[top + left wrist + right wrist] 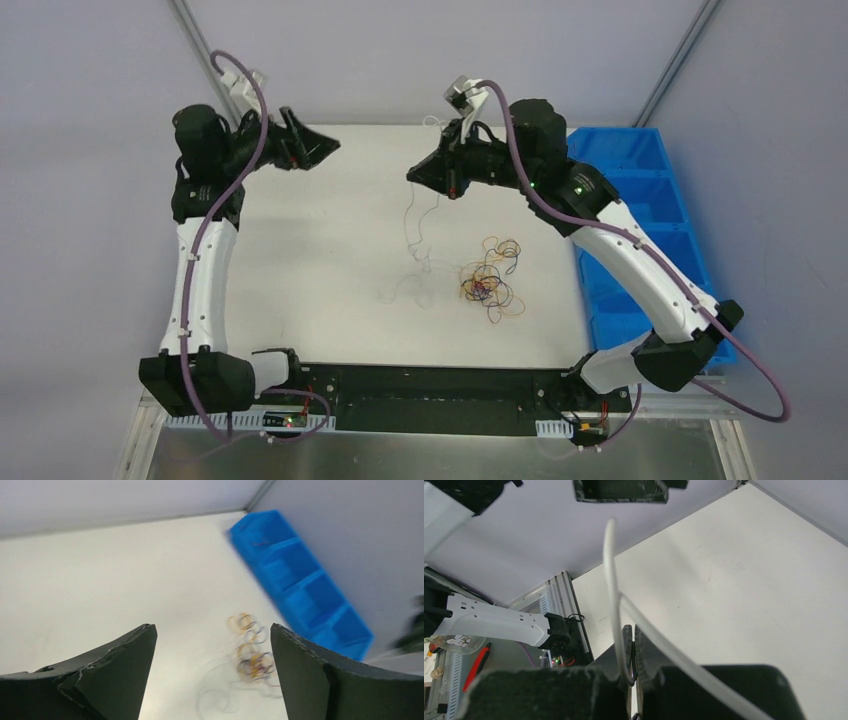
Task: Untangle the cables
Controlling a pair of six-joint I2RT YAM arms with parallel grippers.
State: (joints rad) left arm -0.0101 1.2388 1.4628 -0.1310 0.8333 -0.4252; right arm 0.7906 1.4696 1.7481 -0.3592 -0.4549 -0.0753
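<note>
A knotted clump of orange, black and purplish cables lies on the white table right of centre; it shows blurred in the left wrist view. My right gripper is raised above the table's back middle and is shut on a white cable, which hangs down from it in loops toward the table. The cable is pinched between the closed fingers. My left gripper is open and empty, raised over the back left of the table, far from the clump.
A blue bin with several compartments stands along the table's right edge, also in the left wrist view. Faint white cable loops lie left of the clump. The arm bases and a black rail line the near edge.
</note>
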